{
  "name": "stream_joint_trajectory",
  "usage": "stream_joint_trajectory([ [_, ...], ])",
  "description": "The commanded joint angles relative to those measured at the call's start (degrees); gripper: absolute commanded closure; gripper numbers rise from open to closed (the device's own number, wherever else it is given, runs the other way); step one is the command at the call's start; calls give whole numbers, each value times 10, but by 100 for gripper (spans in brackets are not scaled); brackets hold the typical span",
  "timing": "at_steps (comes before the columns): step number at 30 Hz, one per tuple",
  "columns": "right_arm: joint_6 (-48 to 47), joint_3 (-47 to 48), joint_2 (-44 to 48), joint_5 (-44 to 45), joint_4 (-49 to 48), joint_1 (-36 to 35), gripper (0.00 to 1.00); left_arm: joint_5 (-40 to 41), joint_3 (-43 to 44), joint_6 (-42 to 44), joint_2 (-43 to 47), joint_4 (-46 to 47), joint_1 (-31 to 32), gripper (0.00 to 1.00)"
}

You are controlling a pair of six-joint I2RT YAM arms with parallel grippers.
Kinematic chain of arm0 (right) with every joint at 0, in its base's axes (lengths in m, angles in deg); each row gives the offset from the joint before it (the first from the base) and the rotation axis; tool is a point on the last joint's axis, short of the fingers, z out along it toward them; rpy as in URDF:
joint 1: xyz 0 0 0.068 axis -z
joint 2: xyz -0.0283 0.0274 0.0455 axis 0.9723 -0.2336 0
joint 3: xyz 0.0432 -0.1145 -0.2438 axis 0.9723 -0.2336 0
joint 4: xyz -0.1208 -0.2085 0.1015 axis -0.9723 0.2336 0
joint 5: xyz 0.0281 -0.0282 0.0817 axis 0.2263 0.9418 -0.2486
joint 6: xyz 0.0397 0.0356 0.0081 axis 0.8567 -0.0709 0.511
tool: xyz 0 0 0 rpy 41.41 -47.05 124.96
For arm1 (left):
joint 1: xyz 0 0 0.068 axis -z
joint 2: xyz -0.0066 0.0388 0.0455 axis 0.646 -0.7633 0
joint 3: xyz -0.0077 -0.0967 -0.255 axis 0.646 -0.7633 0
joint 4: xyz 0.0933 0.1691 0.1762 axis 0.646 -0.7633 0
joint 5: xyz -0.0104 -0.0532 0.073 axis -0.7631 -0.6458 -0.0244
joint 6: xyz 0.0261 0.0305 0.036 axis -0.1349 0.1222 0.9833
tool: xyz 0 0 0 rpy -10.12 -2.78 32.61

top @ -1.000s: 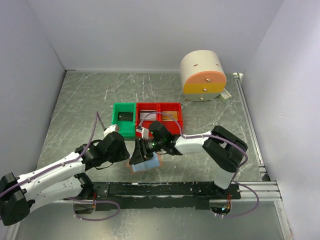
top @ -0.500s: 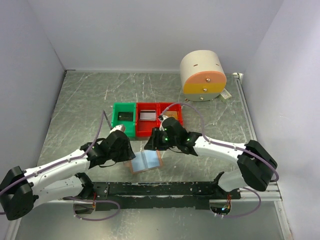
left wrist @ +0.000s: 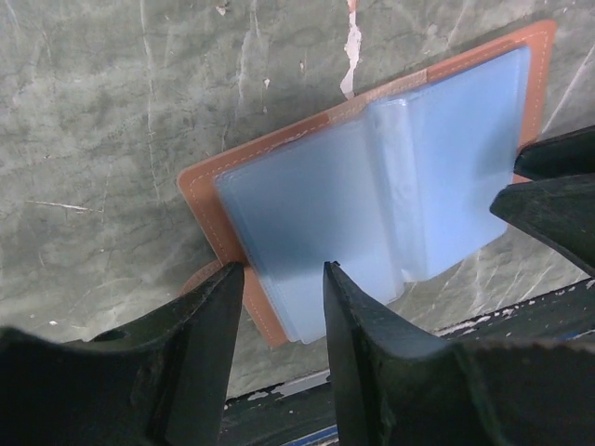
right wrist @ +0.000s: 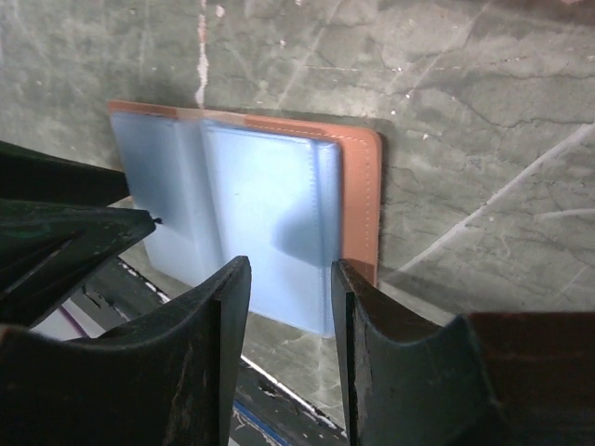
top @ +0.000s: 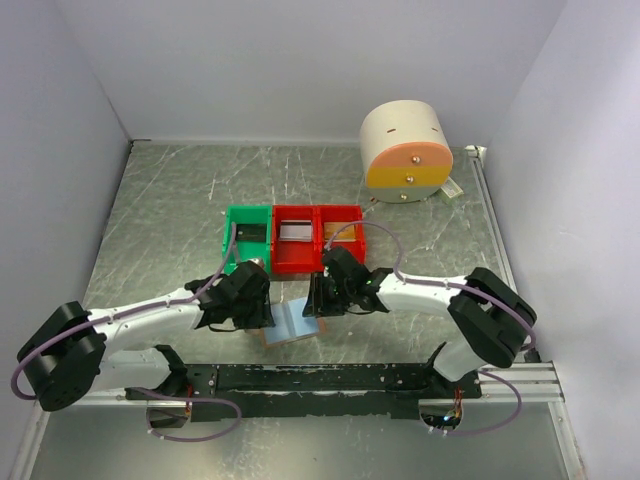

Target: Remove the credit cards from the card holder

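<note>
The card holder [top: 293, 322] lies open and flat near the table's front edge, tan leather with pale blue sleeves [left wrist: 372, 195] [right wrist: 251, 200]. No card shows in its sleeves. My left gripper [top: 256, 306] [left wrist: 284, 271] hangs open over the holder's left edge. At its right edge my right gripper [top: 318, 300] [right wrist: 291, 267] is also open, with nothing between the fingers. The credit cards lie in the bins behind: a dark one [top: 250, 233], a silver-grey one [top: 295, 232] and a gold-brown one [top: 343, 230].
A green bin [top: 232, 240] and two red bins [top: 298, 262] [top: 357, 225] stand in a row just behind the holder. A big cream cylinder with an orange band [top: 405, 152] stands at the back right. The arms' black base rail [top: 330, 378] runs just in front of the holder.
My right gripper left the holder's left side, swung up toward the red bins and came back down at the holder's right edge. My left gripper shifted right, onto the holder's left edge.
</note>
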Motion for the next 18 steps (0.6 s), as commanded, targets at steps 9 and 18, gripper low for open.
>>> stream_joint_trajectory([
  [9,8,3,-49,-69,-55,-2,59,-22,-21,15,-36,45,3,58],
  [18,59,-9,-46,-120,-167,-2,88,-17,-25,13,-33,47,4,62],
])
